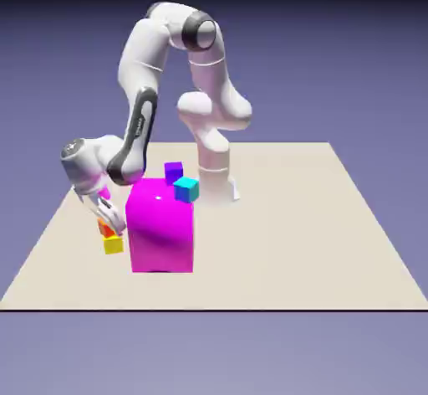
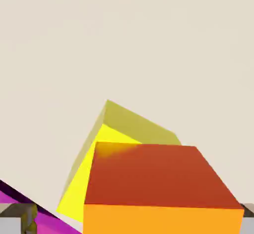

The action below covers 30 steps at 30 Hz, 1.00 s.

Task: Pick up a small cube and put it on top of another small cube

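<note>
We see the small orange cube [image 2: 158,188] atop the small yellow cube [image 2: 94,168] between the end effector's [image 1: 107,222] spread, released fingers; both views show the big magenta block [image 1: 161,226].

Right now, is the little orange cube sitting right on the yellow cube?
Touching. In the exterior view the orange cube rests directly on the yellow cube with no gap. The hand view shows orange overlapping yellow, twisted out of line.

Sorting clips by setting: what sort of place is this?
Likely a rendered simulation rather than a real room: a bare beige table floating against a plain blue-violet backdrop, a white robot arm, and flat-coloured shapes such as a big magenta block and a small yellow cube.
</note>
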Each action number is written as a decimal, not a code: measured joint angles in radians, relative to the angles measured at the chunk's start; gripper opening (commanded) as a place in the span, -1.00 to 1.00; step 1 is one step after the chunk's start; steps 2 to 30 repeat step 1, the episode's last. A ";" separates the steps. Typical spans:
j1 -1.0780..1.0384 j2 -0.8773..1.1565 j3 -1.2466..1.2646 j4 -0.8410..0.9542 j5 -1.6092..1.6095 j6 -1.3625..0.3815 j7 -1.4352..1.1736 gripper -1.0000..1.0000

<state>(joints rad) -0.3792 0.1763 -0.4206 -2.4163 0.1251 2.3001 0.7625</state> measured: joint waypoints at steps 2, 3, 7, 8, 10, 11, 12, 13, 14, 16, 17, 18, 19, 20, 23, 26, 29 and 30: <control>0.008 -0.036 -0.014 0.011 -0.025 -0.043 0.018 1.00; 0.008 -0.036 -0.014 0.011 -0.025 -0.043 0.018 1.00; 0.008 -0.036 -0.014 0.011 -0.025 -0.043 0.018 1.00; 0.008 -0.036 -0.014 0.011 -0.025 -0.043 0.018 1.00; 0.008 -0.036 -0.014 0.011 -0.025 -0.043 0.018 1.00; 0.008 -0.036 -0.014 0.011 -0.025 -0.043 0.018 1.00; 0.008 -0.036 -0.014 0.011 -0.025 -0.043 0.018 1.00; 0.008 -0.036 -0.014 0.011 -0.025 -0.043 0.018 1.00; 0.008 -0.036 -0.014 0.011 -0.025 -0.043 0.018 1.00; 0.008 -0.036 -0.014 0.011 -0.025 -0.043 0.018 1.00; 0.008 -0.036 -0.014 0.011 -0.025 -0.043 0.018 1.00; 0.008 -0.036 -0.014 0.011 -0.025 -0.043 0.018 1.00; 0.008 -0.036 -0.014 0.011 -0.025 -0.043 0.018 1.00; 0.008 -0.036 -0.014 0.011 -0.025 -0.043 0.018 1.00; 0.008 -0.036 -0.014 0.011 -0.025 -0.043 0.018 1.00; 0.008 -0.036 -0.014 0.011 -0.025 -0.043 0.018 1.00; 0.008 -0.036 -0.014 0.011 -0.025 -0.043 0.018 1.00; 0.008 -0.036 -0.014 0.011 -0.025 -0.043 0.018 1.00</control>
